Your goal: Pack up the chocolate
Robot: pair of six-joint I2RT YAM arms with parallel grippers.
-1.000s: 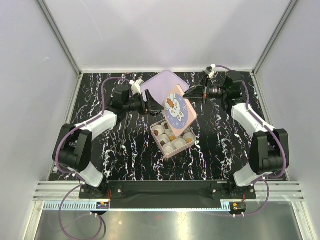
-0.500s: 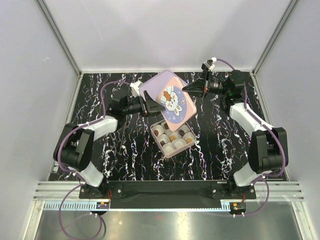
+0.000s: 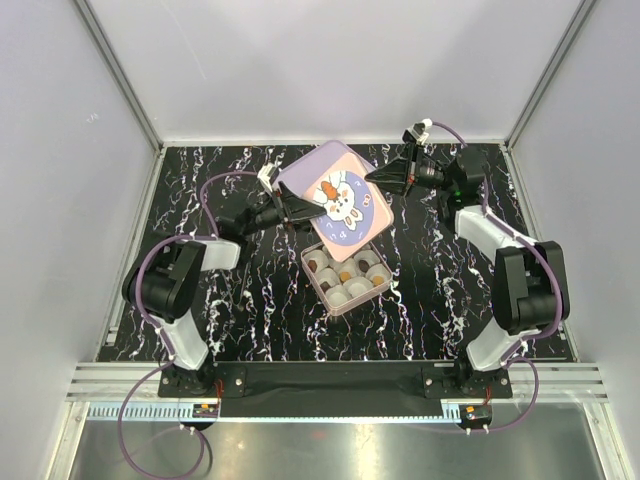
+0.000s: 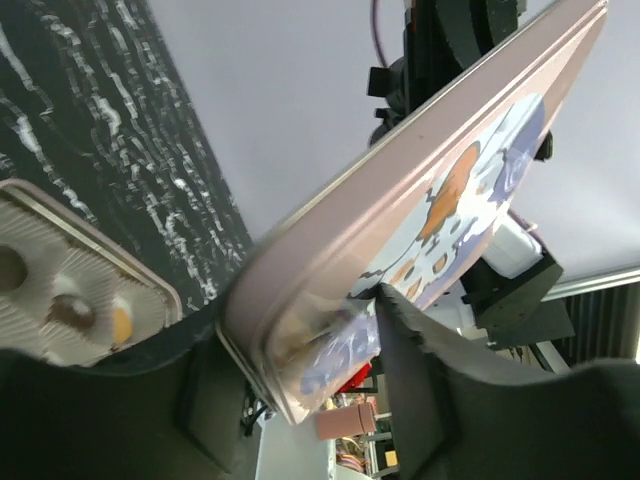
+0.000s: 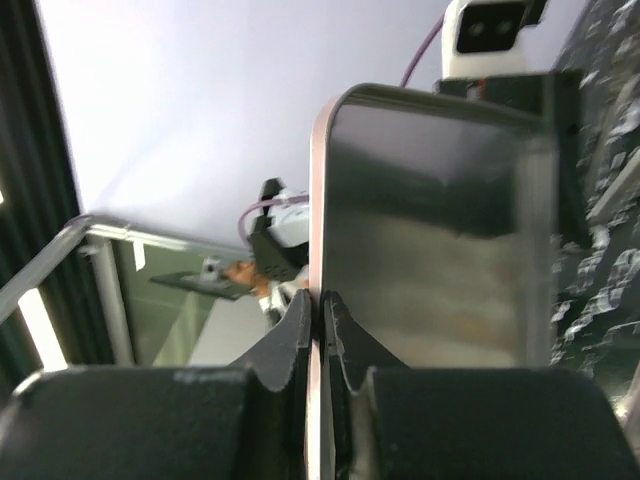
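The chocolate (image 3: 345, 274) sits in white cups (image 3: 357, 289) inside the open box (image 3: 318, 284) at the middle of the table (image 3: 200, 300). The lid (image 3: 340, 200) hangs tilted over the box's far side. Only the right wrist view shows the right gripper (image 5: 322, 305) pinched on the lid's thin rim. The left gripper (image 4: 300, 340) straddles a lid corner, but I cannot tell whether it clamps. The left wrist view cuts the box off.

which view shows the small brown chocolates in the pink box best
Top external: the small brown chocolates show across the open pink rectangular box. The left wrist view catches one corner with two pieces; the right wrist view shows none, only the underside of the pink square lid.
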